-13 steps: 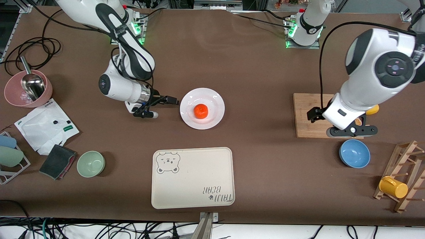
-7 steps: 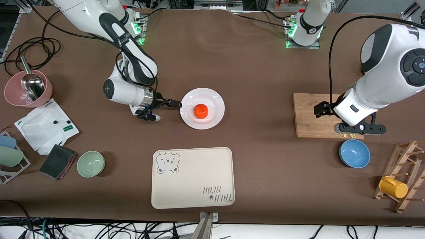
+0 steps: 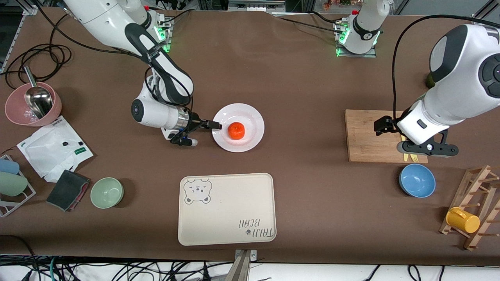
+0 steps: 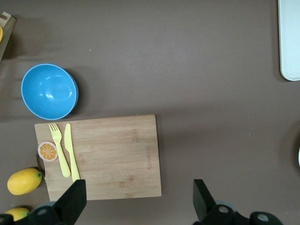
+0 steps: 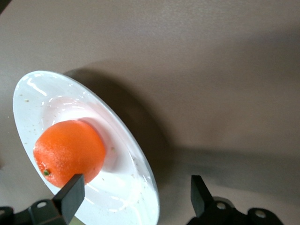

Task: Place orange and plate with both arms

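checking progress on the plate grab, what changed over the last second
The right gripper has moved in sideways, open, from beside the plate to its rim, one finger over the rim and one outside it, not yet closed. The left gripper, open, has drifted over the cutting board toward the left arm's end of the table. The orange and plate stayed put.

The orange point(image 3: 236, 130) sits in the middle of the plate point(image 3: 238, 127), mid-table. The right gripper point(image 3: 203, 132) is low at the plate's rim on the right arm's side, one finger tip point(image 3: 214, 125) reaching over the edge, jaws spread. The left gripper point(image 3: 425, 148) hangs over the wooden board point(image 3: 367, 136); a yellow fork point(image 3: 412, 157) peeks out under it. Nearer the camera: a bear tray point(image 3: 227, 208) below the plate, a blue bowl point(image 3: 417, 180) by the board.
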`<state>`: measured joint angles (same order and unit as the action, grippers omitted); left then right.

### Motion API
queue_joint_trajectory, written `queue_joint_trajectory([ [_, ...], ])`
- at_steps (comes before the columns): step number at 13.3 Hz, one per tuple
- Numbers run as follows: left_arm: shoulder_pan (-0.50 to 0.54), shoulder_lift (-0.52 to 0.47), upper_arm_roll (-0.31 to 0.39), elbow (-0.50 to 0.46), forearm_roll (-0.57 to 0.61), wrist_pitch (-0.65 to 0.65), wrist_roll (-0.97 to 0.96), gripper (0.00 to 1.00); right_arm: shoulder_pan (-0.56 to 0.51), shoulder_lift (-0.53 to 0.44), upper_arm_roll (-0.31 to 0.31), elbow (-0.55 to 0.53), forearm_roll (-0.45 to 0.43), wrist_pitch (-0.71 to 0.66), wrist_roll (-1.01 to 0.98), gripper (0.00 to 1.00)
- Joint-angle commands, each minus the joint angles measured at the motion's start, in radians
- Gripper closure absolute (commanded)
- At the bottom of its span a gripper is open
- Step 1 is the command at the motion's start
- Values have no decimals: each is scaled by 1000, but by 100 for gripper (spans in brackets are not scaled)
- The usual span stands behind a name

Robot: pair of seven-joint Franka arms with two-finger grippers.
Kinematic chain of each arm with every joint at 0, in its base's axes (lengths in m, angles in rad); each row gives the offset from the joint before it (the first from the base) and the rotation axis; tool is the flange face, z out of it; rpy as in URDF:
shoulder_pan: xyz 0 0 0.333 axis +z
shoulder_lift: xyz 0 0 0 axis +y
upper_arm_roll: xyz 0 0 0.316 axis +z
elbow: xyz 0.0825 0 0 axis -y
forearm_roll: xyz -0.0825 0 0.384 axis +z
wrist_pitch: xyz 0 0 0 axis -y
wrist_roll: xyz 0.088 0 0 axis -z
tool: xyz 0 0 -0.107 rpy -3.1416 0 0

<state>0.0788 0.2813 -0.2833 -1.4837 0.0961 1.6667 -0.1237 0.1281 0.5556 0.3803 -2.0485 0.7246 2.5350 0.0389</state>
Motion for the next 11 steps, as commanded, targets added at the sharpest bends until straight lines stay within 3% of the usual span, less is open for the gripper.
queue_joint_trajectory([
  [1, 16, -37, -8, -30, -24, -8, 33, 0, 1, 30, 8, 28, 19, 11, -16, 2],
  [3, 16, -37, -8, -30, -23, -13, 33, 0, 5, 38, 8, 40, 19, 11, -17, 28],
  [4, 16, -37, -8, -30, -23, -15, 32, 0, 13, 49, 6, 48, 18, 11, -17, 57],
  [6, 16, -37, -8, -30, -24, -15, 32, 0, 13, 75, 6, 70, 13, 10, -17, 92],
  [7, 16, -39, -8, -30, -24, -15, 32, 0, 13, 82, 6, 77, 10, 10, -19, 100],
  [11, 24, -45, -8, -30, -23, -16, 33, 0, 10, 90, 6, 79, 13, 8, -48, 100],
])
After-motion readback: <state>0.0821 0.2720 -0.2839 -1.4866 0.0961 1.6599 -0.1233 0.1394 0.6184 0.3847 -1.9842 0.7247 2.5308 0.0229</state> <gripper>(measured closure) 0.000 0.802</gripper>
